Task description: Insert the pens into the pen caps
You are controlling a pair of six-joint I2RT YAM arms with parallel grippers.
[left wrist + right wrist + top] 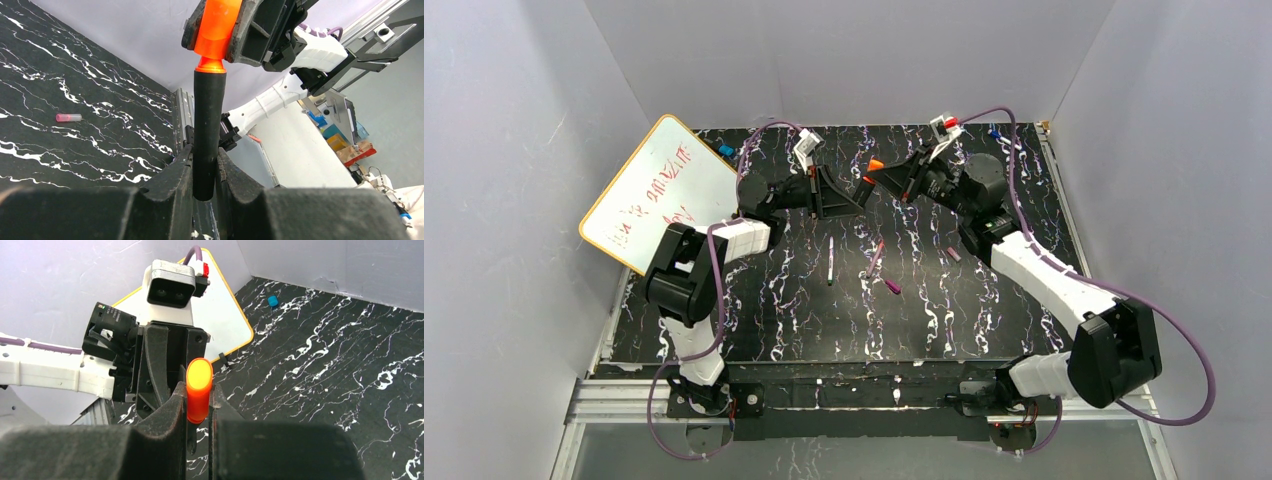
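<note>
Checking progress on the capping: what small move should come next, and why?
Probably push the orange cap a little further onto the black pen. The left gripper is shut on the pen, the right gripper on the cap, and the two line up end to end. An orange band shows between cap and black barrel, so the cap seems not fully seated.

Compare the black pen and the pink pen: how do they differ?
The black pen is thick; the pink pen is thin. The black pen is clamped in the left gripper, raised; the pink pen lies loose on the table. The black pen's orange tip meets the orange cap in the right gripper; the pink pen has no cap at its end. Both are markers.
</note>
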